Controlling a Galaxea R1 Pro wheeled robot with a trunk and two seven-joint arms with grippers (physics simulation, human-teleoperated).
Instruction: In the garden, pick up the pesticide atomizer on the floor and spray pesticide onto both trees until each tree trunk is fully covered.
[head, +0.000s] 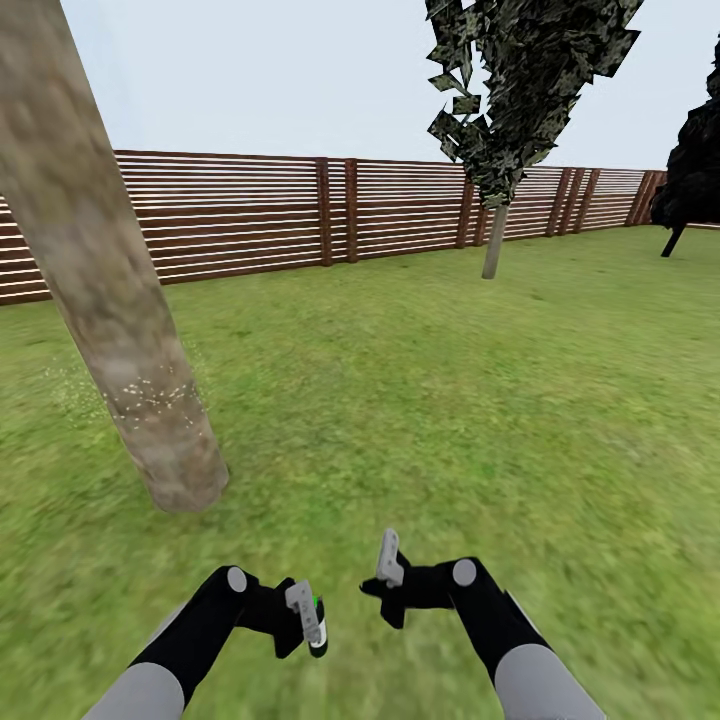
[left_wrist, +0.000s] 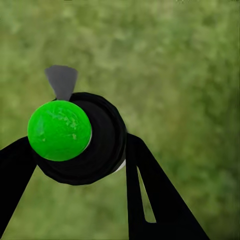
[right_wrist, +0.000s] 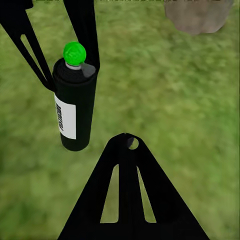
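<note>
Black atomizer (head: 317, 634) is pinched by the left gripper (head: 305, 622) over grass (head: 420, 400), near the left trunk (head: 110, 300); right gripper (head: 388, 575) is closed.

The atomizer (head: 317, 632) sits in the left pincer (head: 308, 622), beside the right pincer (head: 389, 572). The trunk (head: 120, 330) stands ahead-left on the lawn (head: 450, 400); the fence (head: 250, 215) runs behind.

Wide green grass lawn (head: 430, 400) lying open, carrying a thick leaning mottled grey-brown tree trunk (head: 110, 300), a thin-stemmed dark-leaved tree (head: 494, 240) standing beyond
</note>
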